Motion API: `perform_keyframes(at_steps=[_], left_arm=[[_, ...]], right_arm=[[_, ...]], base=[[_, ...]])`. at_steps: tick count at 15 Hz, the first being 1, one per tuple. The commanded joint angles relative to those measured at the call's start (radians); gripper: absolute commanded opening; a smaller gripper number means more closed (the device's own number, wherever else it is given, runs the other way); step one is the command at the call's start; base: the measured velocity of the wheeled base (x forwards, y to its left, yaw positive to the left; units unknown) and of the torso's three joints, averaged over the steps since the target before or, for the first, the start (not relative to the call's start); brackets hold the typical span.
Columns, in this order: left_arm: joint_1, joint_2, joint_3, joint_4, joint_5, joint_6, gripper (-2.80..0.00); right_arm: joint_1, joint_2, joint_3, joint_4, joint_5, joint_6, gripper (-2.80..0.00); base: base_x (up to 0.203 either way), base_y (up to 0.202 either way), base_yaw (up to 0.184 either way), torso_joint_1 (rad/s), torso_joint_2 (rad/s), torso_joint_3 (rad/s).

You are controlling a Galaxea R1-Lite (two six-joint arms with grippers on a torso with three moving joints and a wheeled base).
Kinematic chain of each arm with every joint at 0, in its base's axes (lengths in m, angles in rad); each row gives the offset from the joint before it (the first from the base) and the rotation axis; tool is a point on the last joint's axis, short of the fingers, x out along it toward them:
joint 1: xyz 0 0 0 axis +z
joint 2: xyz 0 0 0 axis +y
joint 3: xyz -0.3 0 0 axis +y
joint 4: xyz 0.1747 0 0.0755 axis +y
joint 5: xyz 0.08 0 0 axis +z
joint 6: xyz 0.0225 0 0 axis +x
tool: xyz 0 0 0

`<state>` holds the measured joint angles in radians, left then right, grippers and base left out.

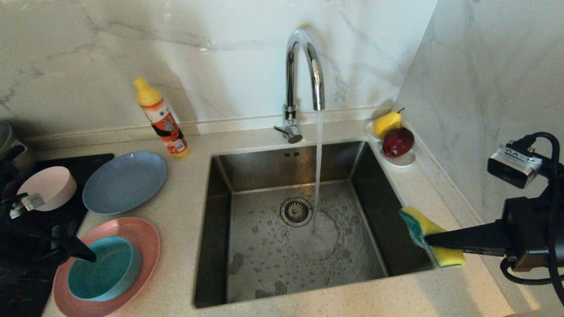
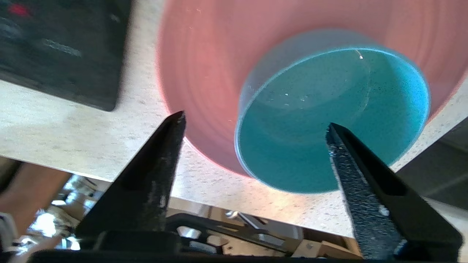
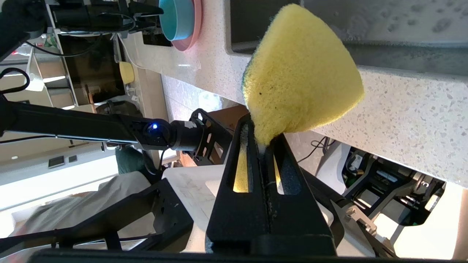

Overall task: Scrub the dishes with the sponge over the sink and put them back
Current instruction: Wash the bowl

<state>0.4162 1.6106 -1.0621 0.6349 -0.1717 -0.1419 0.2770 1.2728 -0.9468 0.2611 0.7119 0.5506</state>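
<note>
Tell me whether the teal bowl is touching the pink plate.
Touching. The head view shows the teal bowl sitting inside the pink plate, resting on its surface; the left wrist view shows the same.

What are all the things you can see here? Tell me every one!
Steel sink: one, silver, middle of counter.
Chrome faucet: one, running water.
Teal bowl: one, on the pink plate.
Pink plate: one, front left.
Grey-blue plate: one, behind the pink plate.
Pale pink bowl: one, far left.
Soap bottle: one, yellow and orange, by the wall.
White fruit dish: one, holding yellow pear and red apple.
Yellow-green sponge: one, at the sink's right edge.
Left gripper: open, above the teal bowl.
Right gripper: shut on the sponge.
</note>
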Motion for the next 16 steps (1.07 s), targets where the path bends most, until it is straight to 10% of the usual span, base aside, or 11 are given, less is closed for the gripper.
perform_keyframes(at_steps=[1,16], left_arm=[[-0.021,0.021,0.043,-0.029,-0.002,-0.012,0.0],[-0.022,0.127,0.173,-0.258,0.003,-0.088,0.0]], right_arm=[[0.001,0.002,0.003,0.001,0.003,0.003,-2.8],[-0.001,0.006,0.008,0.003,0.001,0.003,-2.8]], base=[[0.0,0.0,0.0,0.0,0.0,0.0],[0.0,0.0,0.0,0.0,0.0,0.0]])
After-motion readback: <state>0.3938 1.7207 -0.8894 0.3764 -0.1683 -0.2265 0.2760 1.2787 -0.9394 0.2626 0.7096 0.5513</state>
